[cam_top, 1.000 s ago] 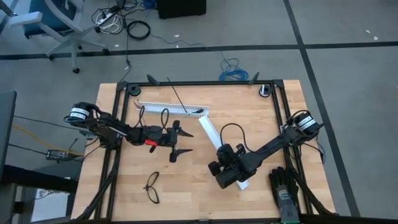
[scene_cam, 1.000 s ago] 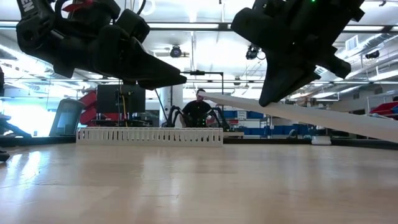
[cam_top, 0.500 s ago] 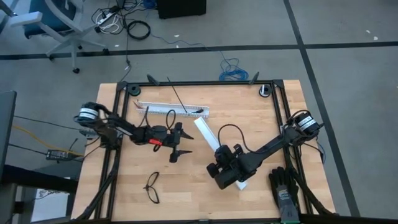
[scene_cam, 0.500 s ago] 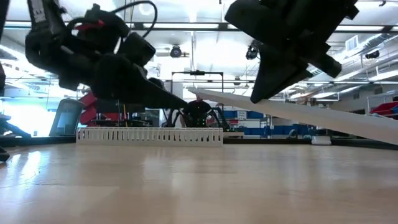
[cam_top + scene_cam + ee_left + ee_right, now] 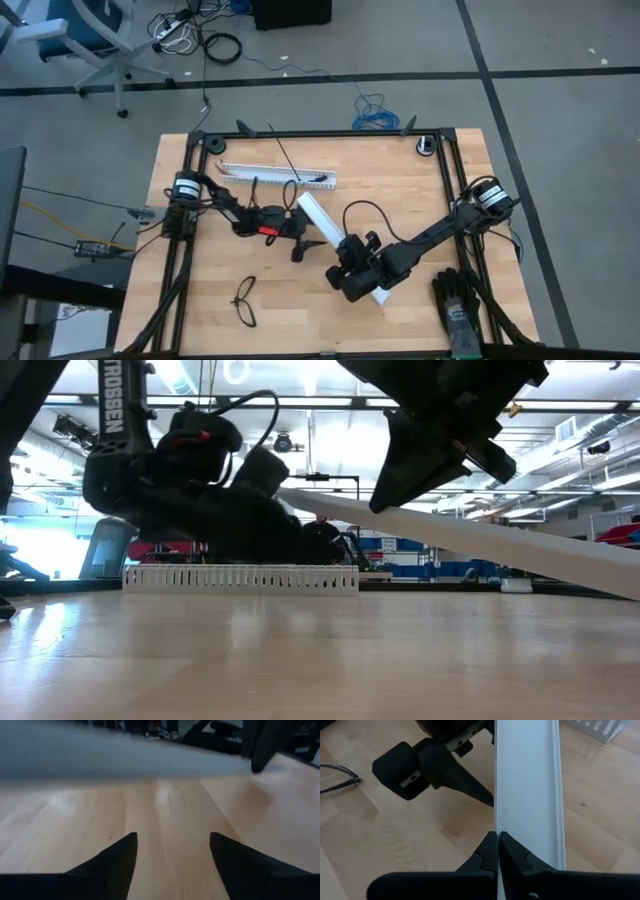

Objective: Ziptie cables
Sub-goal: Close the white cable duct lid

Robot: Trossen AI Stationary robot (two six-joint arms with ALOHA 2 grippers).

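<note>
My right gripper (image 5: pixel 498 842) is shut on a long flat white strip (image 5: pixel 318 222) near the table's middle. My left gripper (image 5: pixel 172 854) is open and low over the table, under the strip's raised far end (image 5: pixel 300 500); whether it touches the strip I cannot tell. In the left wrist view nothing lies between its fingers. The ziptie (image 5: pixel 285 155), a thin dark straight strip, lies aslant across a white slotted duct (image 5: pixel 270 176) near the far edge. Cables show on the floor beyond the table. My right gripper pinches one long edge (image 5: pixel 496 822) of the white strip between its two shut fingers, nearer the strip's near end. The fingers point slanting down and lie along the strip. The strip is tilted, its far end raised above the table.
A thin black cable tied into two loops lies near the front left. A black glove (image 5: pixel 458 300) lies at the front right. The slotted duct runs along the far side. Bare wood shows at the far right and between the looped cable and the arms.
My left gripper has gone down and toward the table's right edge, ending under the white strip. My right gripper has swung the strip, so its raised far end has moved toward the table's left edge and stands over my left gripper.
</note>
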